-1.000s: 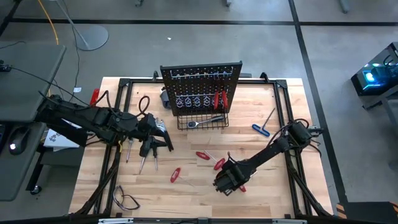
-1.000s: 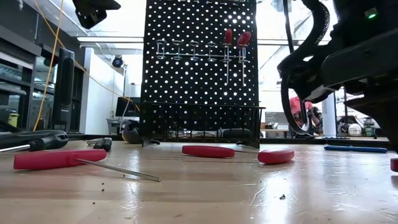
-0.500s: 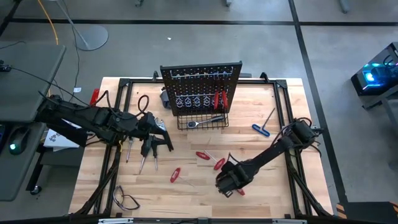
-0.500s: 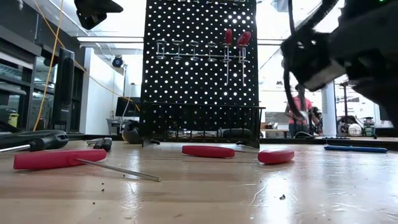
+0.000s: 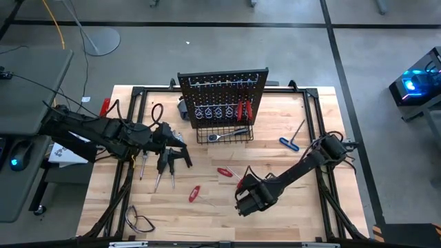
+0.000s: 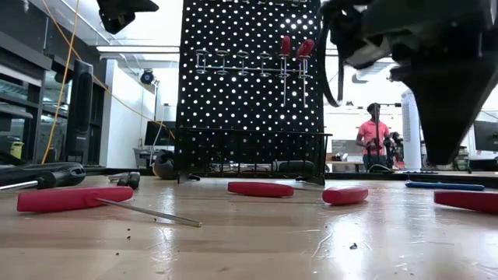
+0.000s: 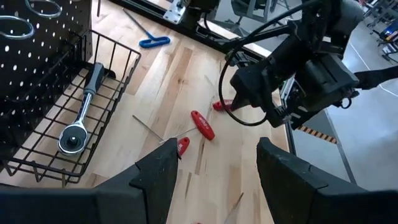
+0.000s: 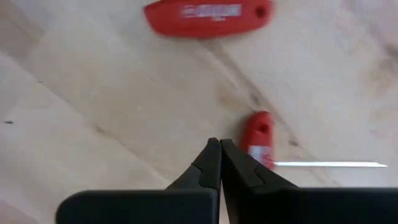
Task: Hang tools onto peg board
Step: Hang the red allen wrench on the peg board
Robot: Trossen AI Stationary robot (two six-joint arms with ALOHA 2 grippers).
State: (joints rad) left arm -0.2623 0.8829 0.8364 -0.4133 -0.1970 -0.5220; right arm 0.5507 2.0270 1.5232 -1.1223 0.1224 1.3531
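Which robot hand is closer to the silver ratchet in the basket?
The left. The left gripper hovers just beside the basket, a short way from the ratchet. The right gripper is farther off, near the table's front edge, among the red screwdrivers.

Wooden table (image 5: 289, 207) carries scattered red-handled screwdrivers (image 5: 195, 193) and the peg board (image 5: 222, 95).

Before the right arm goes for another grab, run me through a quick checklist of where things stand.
1. Right gripper holding a tool: not ok, fingers shut on nothing.
2. Red screwdriver within sight of it: ok, lying free on the table.
3. Left gripper clear of that area: ok, open, near the black-handled tools.
4. Peg board has free hooks: ok, two red handles hung.
5. Screwdriver shaft direction: ok, to the right in the right wrist view.
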